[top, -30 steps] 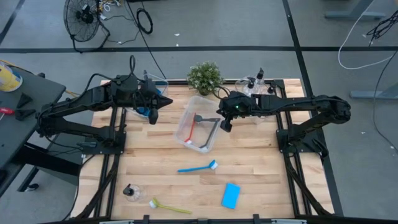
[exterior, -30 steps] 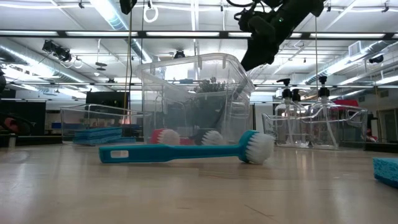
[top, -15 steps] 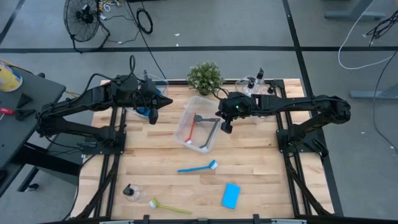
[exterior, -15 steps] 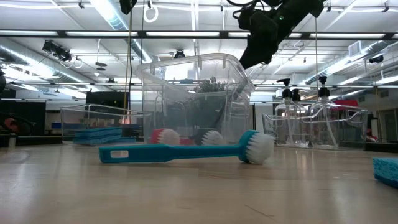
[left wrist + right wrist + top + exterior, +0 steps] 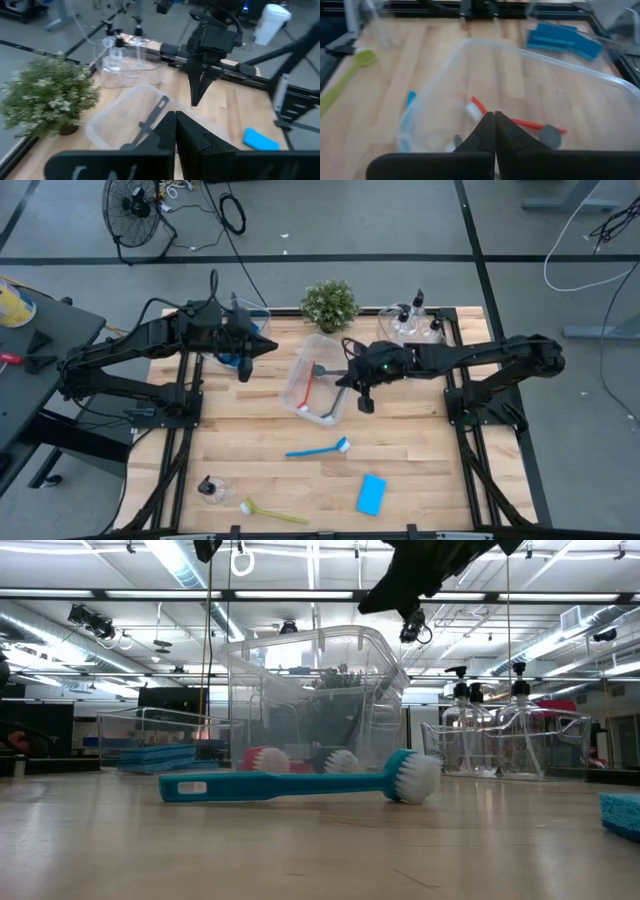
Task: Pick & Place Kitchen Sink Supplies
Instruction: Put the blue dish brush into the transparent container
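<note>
1. The middle clear bin (image 5: 318, 378) is already holding a red brush (image 5: 309, 387) and a grey brush (image 5: 333, 371).
2. The right gripper (image 5: 364, 402), fingers pressed together and empty, is hovering beside that bin.
3. The left gripper (image 5: 246, 367), likewise closed and empty, is waiting over the sponge bin (image 5: 240, 340).
4. A blue brush (image 5: 318, 448), yellow-green brush (image 5: 272, 512), blue sponge (image 5: 371, 493) and pump bottle (image 5: 211, 488) are lying loose, awaiting sorting.

Bright overhead strip lighting; blurred wrist views
</note>
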Robot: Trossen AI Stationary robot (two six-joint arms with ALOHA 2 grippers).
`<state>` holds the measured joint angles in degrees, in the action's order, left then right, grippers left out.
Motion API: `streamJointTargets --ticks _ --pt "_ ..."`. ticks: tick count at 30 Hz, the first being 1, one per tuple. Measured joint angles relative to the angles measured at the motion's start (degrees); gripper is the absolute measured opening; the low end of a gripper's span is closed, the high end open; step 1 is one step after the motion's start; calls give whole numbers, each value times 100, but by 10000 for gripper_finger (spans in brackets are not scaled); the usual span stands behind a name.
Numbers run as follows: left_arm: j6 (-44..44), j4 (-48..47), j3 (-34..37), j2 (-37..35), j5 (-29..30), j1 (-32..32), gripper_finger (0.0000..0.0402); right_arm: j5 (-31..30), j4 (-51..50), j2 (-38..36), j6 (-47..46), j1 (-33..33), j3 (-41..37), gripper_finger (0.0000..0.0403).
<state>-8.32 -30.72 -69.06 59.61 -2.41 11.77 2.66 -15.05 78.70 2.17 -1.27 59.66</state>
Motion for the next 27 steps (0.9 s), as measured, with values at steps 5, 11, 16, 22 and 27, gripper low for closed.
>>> streamJointTargets --ticks 5,11,16,22,27 --pt "187 0 0 0 -540 -54 12 92 52 0 46 382 0 0" --pt "299 2 0 0 -604 -328 12 103 98 0 -125 773 0 0" --pt "286 21 -2 61 -606 -618 11 -455 99 0 -341 1062 0 0" --pt "147 51 -2 312 -696 -1050 12 -830 231 0 -677 1358 0 0" --pt "149 131 -2 623 -837 -1470 12 -1203 361 -2 -920 1622 0 0"
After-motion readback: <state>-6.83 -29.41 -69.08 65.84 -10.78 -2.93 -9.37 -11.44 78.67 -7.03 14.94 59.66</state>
